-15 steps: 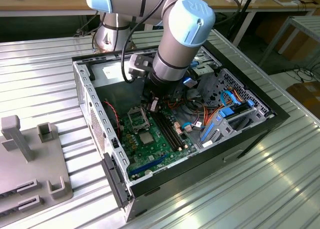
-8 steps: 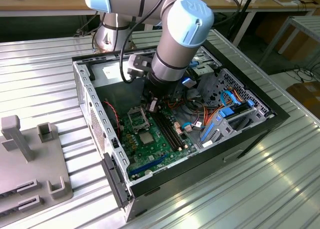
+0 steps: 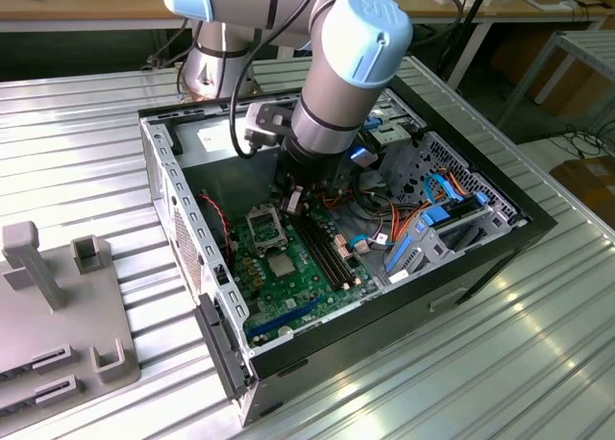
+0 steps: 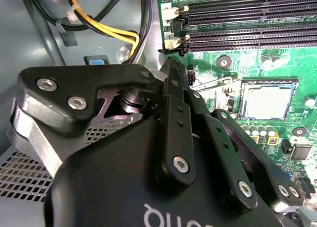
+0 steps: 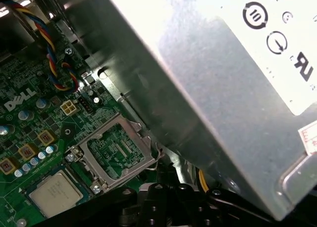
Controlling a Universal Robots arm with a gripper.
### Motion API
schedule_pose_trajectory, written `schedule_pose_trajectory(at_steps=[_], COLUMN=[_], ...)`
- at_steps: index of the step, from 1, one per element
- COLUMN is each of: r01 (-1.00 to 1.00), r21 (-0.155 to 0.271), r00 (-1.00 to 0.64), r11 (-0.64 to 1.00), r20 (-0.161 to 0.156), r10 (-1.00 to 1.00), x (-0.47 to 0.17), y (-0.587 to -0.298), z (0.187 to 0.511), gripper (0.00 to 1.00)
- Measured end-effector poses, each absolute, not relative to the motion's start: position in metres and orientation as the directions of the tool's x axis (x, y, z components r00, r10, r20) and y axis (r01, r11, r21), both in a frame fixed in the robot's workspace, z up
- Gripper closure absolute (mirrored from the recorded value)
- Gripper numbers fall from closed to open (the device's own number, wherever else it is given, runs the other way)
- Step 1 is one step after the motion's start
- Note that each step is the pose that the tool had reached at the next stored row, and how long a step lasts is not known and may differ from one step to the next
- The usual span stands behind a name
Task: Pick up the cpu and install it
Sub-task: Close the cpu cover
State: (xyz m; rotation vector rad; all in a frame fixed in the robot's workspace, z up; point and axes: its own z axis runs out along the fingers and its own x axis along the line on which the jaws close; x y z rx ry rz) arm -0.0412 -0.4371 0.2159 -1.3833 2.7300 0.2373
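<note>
Hand (image 3: 293,206) low inside case (image 3: 161,166), grip empty | cpu (image 5: 56,192) flat in socket (image 4: 243,83) | frame (image 5: 124,173) open beside it

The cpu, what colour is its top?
The cpu is silver-grey, clearest in the second wrist view.

Ribbed metal tabletop (image 3: 77,123), wooden workbench (image 3: 86,6) behind, grey side table (image 3: 586,46), bright glare

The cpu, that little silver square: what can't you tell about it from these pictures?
Exterior view: the cpu is too small to show whether it lies fully flat.
Both wrist views: its underside is hidden by its own metal top.
First wrist view: the marks on its top are too small to read.
Second wrist view: the gripper covers the motherboard on one side of the cpu.
</note>
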Motion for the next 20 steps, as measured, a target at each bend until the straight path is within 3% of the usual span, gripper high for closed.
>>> schedule_pose_trajectory(at_steps=[20], r01=[-0.806], r21=[0.083], r00=[-0.592], r11=[0.586], r20=[-0.103], r10=[-0.799], x=[-0.041], y=[-0.437], z=[0.227], gripper=[0.89])
